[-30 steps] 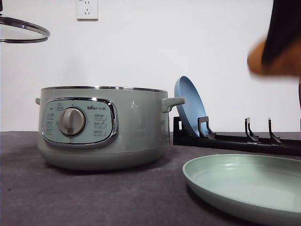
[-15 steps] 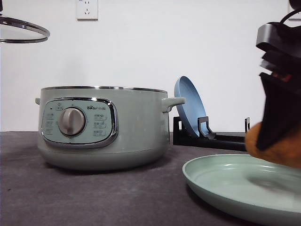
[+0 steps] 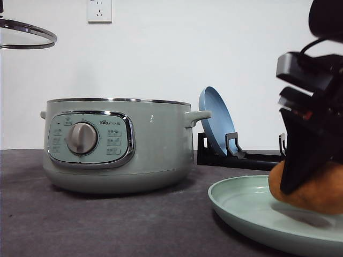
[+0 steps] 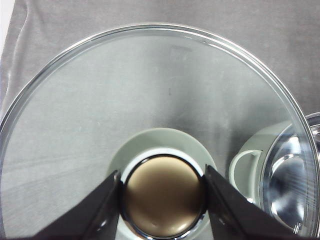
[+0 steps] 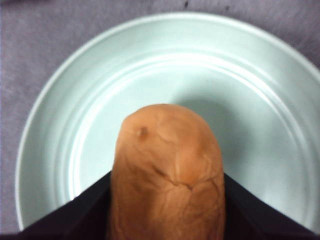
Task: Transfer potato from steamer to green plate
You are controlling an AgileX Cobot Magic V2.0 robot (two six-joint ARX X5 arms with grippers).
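A: You're looking over a dark grey table [image 3: 107, 225] against a white wall [image 3: 214, 53], with an outlet [image 3: 99, 10] up top.

B: And the potato [image 3: 313, 193]?

A: Your right gripper [image 3: 300, 176] pinches it, a black finger pressed to each side, just over the green plate [image 3: 241, 206] (whether it touches the plate, you can't tell). In the right wrist view the potato [image 5: 167, 175] sits between the fingers [image 5: 75, 215] above the plate's middle [image 5: 75, 100].

B: The left?

A: Your left gripper [image 4: 162, 200] clamps the knob [image 4: 164, 202] of the glass lid [image 4: 100, 100], held high beside the open steamer [image 3: 115, 144]. A blue plate [image 3: 214, 120] leans in the rack [image 3: 268, 158].

B: Any change?

A: Half a second back the potato hung higher, nearer the plate's right edge; now it's lower and further left.
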